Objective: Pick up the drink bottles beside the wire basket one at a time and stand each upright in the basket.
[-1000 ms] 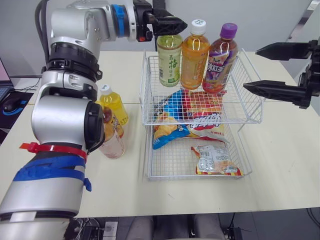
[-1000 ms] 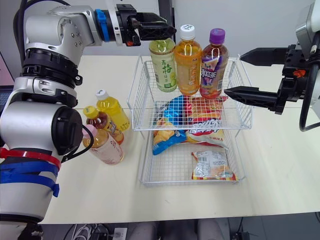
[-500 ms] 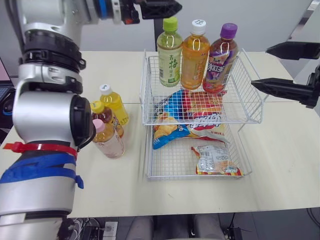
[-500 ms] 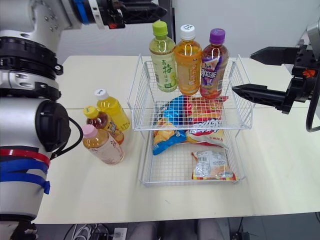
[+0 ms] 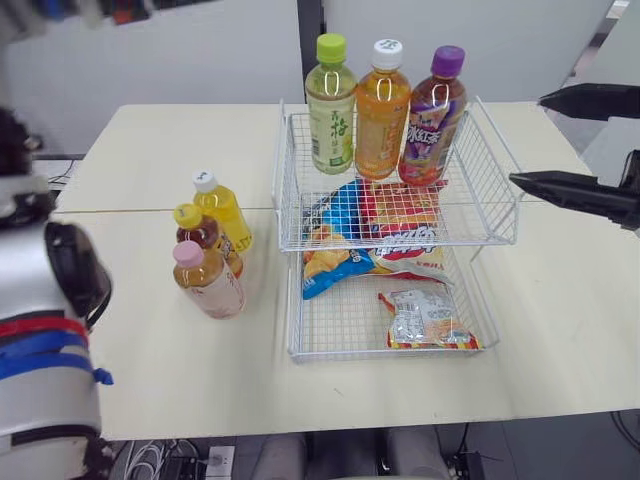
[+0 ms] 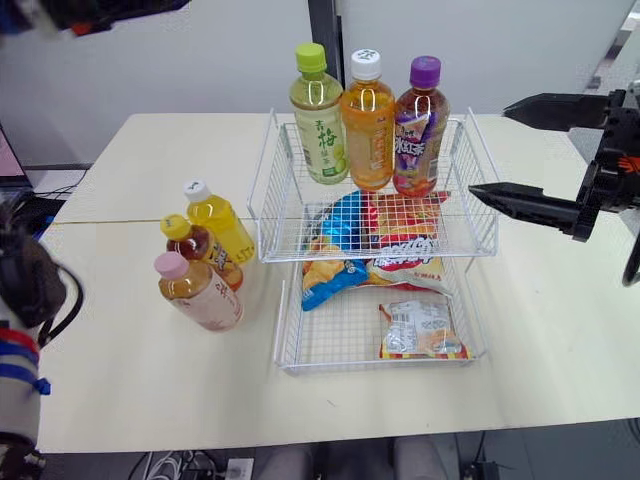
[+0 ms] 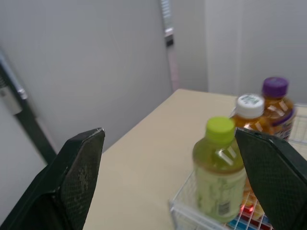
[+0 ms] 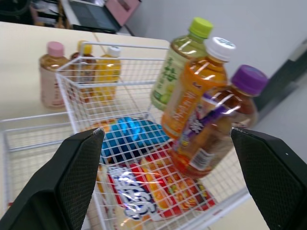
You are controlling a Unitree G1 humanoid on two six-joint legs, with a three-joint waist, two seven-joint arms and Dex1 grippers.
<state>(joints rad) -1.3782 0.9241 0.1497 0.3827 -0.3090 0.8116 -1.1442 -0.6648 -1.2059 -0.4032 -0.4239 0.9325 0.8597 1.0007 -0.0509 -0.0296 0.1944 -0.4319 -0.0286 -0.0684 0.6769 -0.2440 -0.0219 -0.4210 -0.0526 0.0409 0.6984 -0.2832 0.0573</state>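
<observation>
Beside the white wire basket (image 5: 470, 225), on the beige worktop (image 5: 150, 160) to its left, three bottles stand caps up, clustered close — a yellow white-capped bottle (image 5: 222, 208), a dark yellow-capped bottle (image 5: 200, 235) and a pink-capped peach bottle (image 5: 205, 285). A green-capped tea bottle (image 5: 331, 105), an orange white-capped bottle (image 5: 380, 110) and a purple-capped bottle (image 5: 430, 120) stand upright in the upper tier, above the crisp bags (image 5: 375, 215). Both claws gape wide and hold nothing — the left claw (image 7: 168, 134) is up off the worktop, the right claw (image 5: 530, 140) right of the basket.

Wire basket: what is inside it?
In the wire basket, the green-capped bottle, white-capped bottle and purple-capped bottle stand upright at the back. Lower lie snack bags, overlapping, so parts are covered; which tier holds each bag is unclear.
</observation>
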